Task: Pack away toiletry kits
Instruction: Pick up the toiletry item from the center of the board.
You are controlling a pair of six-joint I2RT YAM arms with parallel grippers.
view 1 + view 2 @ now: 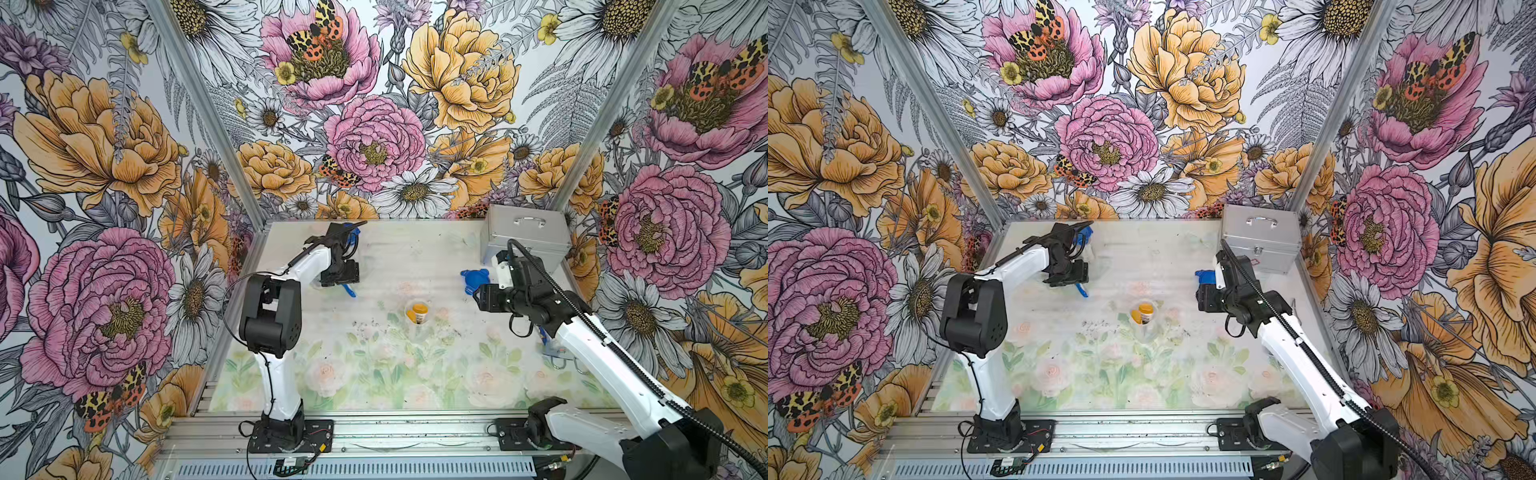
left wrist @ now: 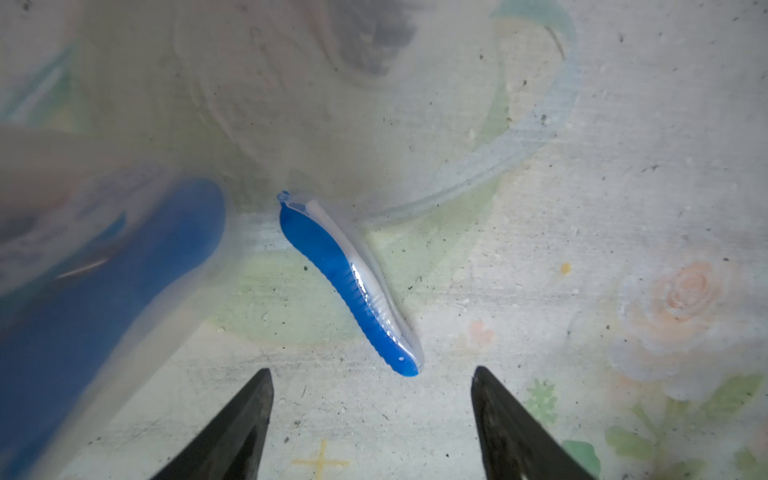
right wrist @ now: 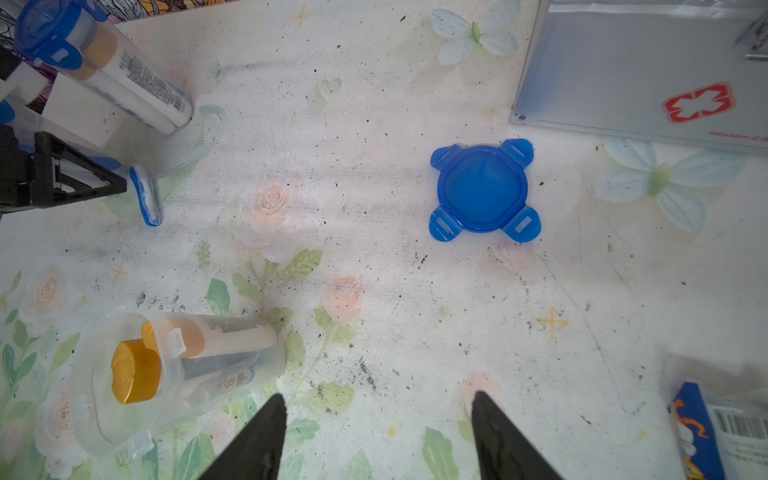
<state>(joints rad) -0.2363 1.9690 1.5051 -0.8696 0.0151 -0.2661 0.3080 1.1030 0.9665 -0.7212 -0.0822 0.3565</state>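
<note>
Left gripper [image 2: 372, 369] spread wide and empty, blue toothbrush [image 2: 353, 282] lying flat on the table [image 2: 540, 291] just ahead of its tips. Right gripper [image 3: 378, 395] parted too, nothing held; blue lid [image 3: 484, 189] sits near the case [image 3: 644, 75], open cup [image 3: 95, 424] with bottles [image 3: 137, 372] mid-table.

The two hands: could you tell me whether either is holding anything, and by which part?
Nothing is held. The left hand is open near the blue toothbrush; the right hand is open, apart from the blue lid.
</note>
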